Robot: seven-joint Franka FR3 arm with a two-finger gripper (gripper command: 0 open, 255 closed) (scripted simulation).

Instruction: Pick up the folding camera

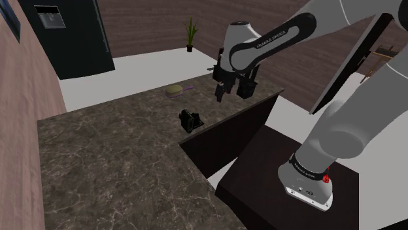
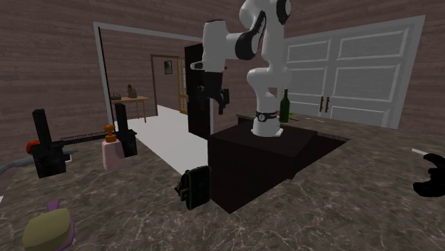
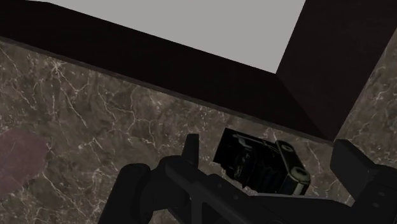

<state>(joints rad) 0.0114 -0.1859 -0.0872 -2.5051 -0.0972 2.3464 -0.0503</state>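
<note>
Shoulder view: high, beside stand [image 1: 261, 166], facing down over surface [image 1: 118, 163] toward far floor. Second exterior view: low, near surface level, from opposite side, facing arm [image 2: 265, 85] and stand. Wrist view: close, steeply down on surface. Shared by all three: folding camera [image 1: 190, 120] at surface edge beside stand.

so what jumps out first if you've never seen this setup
The big white arm first, rising from its dark stand at the shoulder view's lower right. Its black end effector hangs open above the small black folding camera, at the edge of the veined counter.
</note>
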